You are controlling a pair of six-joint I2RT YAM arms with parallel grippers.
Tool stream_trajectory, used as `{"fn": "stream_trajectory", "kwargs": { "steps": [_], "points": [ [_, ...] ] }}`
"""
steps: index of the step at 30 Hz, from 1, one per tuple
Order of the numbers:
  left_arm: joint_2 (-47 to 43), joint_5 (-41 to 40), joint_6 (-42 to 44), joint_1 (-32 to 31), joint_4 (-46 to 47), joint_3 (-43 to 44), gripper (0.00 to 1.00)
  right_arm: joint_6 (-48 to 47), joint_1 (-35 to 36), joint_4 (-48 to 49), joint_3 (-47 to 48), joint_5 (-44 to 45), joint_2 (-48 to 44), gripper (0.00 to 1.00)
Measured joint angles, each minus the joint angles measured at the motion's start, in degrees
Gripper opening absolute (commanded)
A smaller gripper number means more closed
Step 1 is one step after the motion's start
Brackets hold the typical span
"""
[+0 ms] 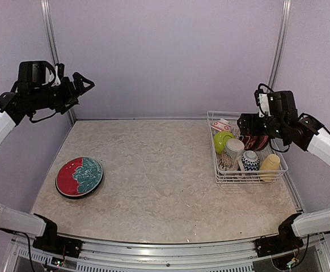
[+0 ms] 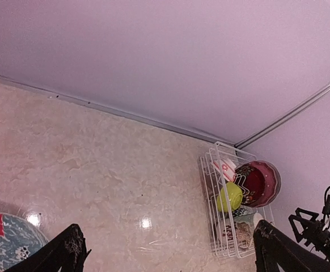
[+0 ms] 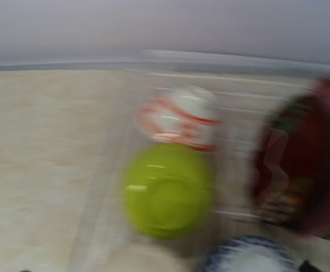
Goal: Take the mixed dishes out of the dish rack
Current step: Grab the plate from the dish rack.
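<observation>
Dish rack [image 1: 250, 179]: far right on the table [image 1: 165, 187], loaded. At its near end is a pale-yellow mug [image 1: 270, 166]. Further in are a lime-green bowl [image 1: 222, 141] and an upright dark red plate [image 1: 257, 141].

Right gripper [image 1: 245, 126] hovers over that plate. Its jaws are open, though the wrist view is blurred.

Judgement: lift straight up, clear of the prongs and the bowl.

Red-teal plate [image 1: 79, 177] lies well left of the rack. Left gripper [image 1: 87, 84] is raised far left, spread wide, empty.

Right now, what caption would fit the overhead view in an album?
Right pincer above the loaded dish rack; a red-and-teal plate lies on the table.
</observation>
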Motion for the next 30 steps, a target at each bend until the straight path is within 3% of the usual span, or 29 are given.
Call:
{"fn": "stream_trajectory", "kwargs": {
  "steps": [4, 9, 17, 24, 30],
  "points": [
    [4.0, 0.8, 3.8, -2.8, 5.7, 3.5, 0.99, 0.7, -5.0, -4.8, 1.6, 4.8, 0.7, 0.97],
    [6.0, 1.9, 8.1, -3.5, 9.0, 3.0, 0.99, 0.3, -15.1, -7.8, 3.7, 6.0, 3.7, 0.81],
    [1.7, 1.9, 13.4, -3.8, 13.0, -7.0, 0.99, -1.4, -29.4, -7.2, 7.7, -0.2, 11.3, 0.62],
    [-0.3, 3.0, 14.8, -3.8, 15.0, -7.5, 0.99, -3.0, -33.7, -4.9, 12.8, -4.3, 19.8, 0.38],
    [-0.5, 4.7, 14.9, -3.8, 15.6, -7.5, 0.99, -4.2, -34.1, -2.3, 15.2, -5.8, 24.7, 0.35]
  ]
}}
